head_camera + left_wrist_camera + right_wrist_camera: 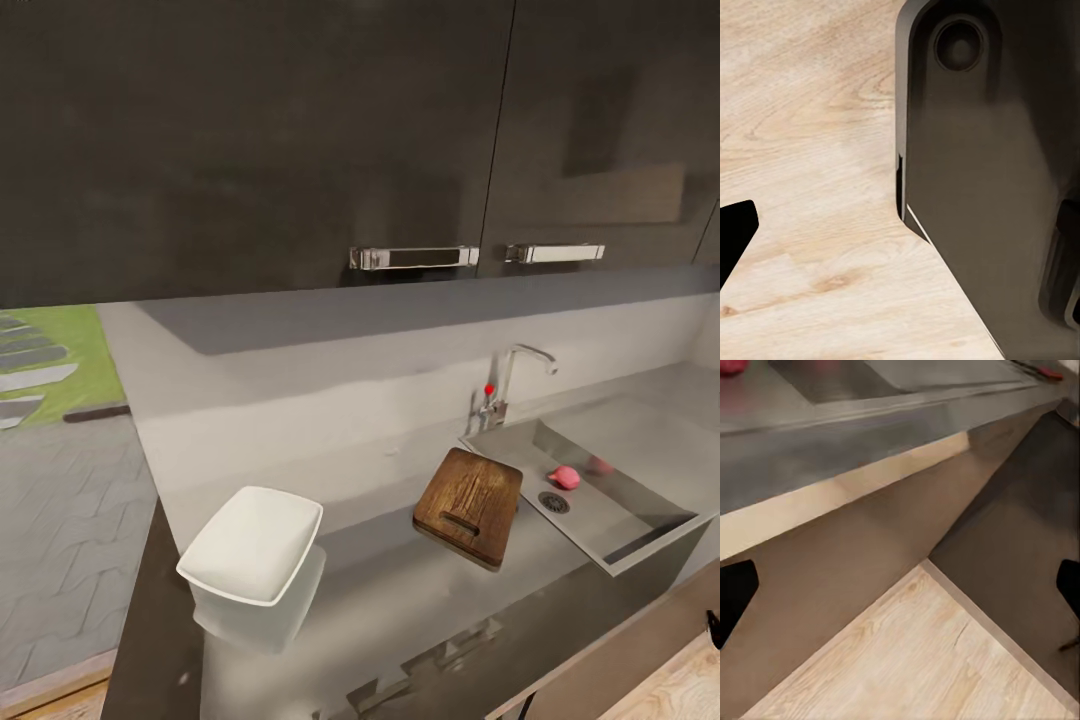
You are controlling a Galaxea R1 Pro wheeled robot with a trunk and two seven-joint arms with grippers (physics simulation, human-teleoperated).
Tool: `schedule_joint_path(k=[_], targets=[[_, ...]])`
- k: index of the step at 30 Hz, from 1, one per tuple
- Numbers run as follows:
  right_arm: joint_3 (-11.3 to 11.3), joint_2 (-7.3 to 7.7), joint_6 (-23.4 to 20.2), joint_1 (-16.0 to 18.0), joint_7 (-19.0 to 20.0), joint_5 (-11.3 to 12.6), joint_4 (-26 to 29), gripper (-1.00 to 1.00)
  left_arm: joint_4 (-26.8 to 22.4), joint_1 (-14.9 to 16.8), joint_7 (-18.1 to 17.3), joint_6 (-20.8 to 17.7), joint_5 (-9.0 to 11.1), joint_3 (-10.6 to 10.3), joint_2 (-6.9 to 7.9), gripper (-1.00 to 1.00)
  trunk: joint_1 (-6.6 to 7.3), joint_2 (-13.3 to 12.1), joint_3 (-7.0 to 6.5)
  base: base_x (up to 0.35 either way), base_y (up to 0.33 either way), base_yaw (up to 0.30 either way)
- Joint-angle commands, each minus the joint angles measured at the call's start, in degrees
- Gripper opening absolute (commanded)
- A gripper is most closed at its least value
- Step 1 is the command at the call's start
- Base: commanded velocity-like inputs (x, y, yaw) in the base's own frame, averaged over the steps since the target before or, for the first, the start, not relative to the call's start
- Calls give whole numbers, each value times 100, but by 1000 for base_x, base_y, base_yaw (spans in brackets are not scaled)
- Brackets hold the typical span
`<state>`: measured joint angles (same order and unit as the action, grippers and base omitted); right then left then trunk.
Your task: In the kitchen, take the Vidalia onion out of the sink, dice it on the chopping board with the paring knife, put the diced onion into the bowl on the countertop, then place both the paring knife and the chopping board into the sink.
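On the grey countertop (400, 590) stand the white squarish bowl (252, 543) at the left and the brown chopping board (470, 502), which lies partly over the sink's left rim. The pinkish Vidalia onion (566, 477) rests in the sink (640, 545) beside the round drain. In the right wrist view, a slim dark paring knife (1041, 370) with a red handle lies on the worktop. My right gripper (904, 592) hangs open over the wood floor below the counter edge. My left gripper (900, 240) is open too, low over the floor beside my own dark base.
Dark wall cabinets (300, 140) with metal handles hang over the worktop. A chrome tap (520, 375) with a red knob stands behind the sink. A dark cabinet front (832, 570) rises from the light wood floor (922, 660). A window (50, 360) is at the left.
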<state>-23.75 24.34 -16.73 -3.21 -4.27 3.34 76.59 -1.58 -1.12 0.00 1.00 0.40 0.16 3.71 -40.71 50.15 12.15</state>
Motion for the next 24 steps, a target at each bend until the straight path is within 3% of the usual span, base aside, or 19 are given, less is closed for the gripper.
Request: schedule_joint_path(k=[1,2,4,7,9,10,14,17,20,21,23,24], targets=[[6,146,-96,6,-34,220,132,100,-9,-3,0,7,4,1,-1,100,-1,4,5,0,0,0],[4,307,-161,12,-36,460,212,100,-9,-3,0,7,4,0,-1,100,-1,4,5,0,0,0],[3,485,-237,16,-37,760,264,100,-9,-3,0,6,4,-3,-2,100,-1,4,5,0,0,0],[-4,984,-577,20,-35,1658,326,100,-9,-3,0,6,4,-4,-7,100,-1,4,5,0,0,0],[-5,1177,-717,21,-33,2024,337,100,-9,-3,0,6,4,-5,-13,100,-1,4,5,0,0,0],[-6,1357,-817,22,-32,2365,344,100,-9,-3,0,6,4,-4,-19,100,-1,4,5,0,0,0],[-7,1833,-961,21,-18,3215,367,100,-9,-3,0,6,4,-6,-42,100,-1,4,5,0,0,0],[-7,2004,-987,22,-8,3596,433,100,-9,-3,0,6,4,-7,-62,100,-1,4,5,0,0,0],[16,2060,-995,108,0,4142,516,100,-9,-3,0,6,4,-6,-98,100,-1,4,5,0,0,0],[66,2067,-996,168,3,4334,531,100,-9,-3,0,6,4,-6,-110,100,-1,4,5,0,0,0],[170,2066,-994,243,4,4499,541,100,-9,-3,0,6,4,-6,-118,100,-1,4,5,0,0,0],[344,2061,-986,326,5,4636,547,100,-9,-3,0,6,4,-7,-124,100,-1,4,5,0,0,0]])
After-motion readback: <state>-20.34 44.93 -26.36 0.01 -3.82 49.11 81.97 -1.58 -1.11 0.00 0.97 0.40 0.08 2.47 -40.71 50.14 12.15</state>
